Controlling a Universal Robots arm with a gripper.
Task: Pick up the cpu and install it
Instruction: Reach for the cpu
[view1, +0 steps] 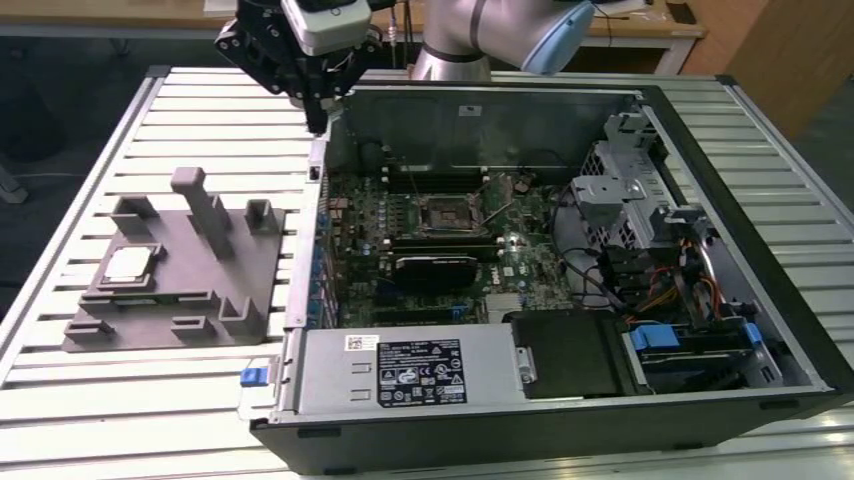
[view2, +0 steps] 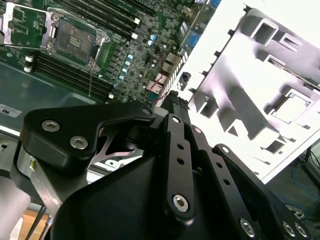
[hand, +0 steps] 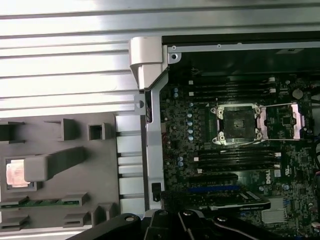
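Note:
The cpu (view1: 130, 263) is a small pale silvery square lying in a pocket of the grey fixture (view1: 200, 290) at the exterior view's left. In the second wrist view the cpu (view2: 294, 107) sits in the brightly lit fixture. In the first wrist view an upright block partly covers the cpu (hand: 15, 173). My gripper (view1: 318, 122) hangs above the case's left wall, between fixture and motherboard, well above both. Its black fingers (view2: 176, 107) meet at the tip, shut with nothing held. The open socket (view1: 445, 213) sits mid-motherboard, its metal frame flipped open (hand: 235, 124).
The open computer case (view1: 694, 120) lies on a slatted metal table (view1: 80, 400). Inside it are memory slots, a graphics card (view1: 434, 268), a drive cage (view1: 627, 190), cables and a power supply (view1: 414, 372). Upright blocks (view1: 194, 190) rise from the fixture near the cpu.

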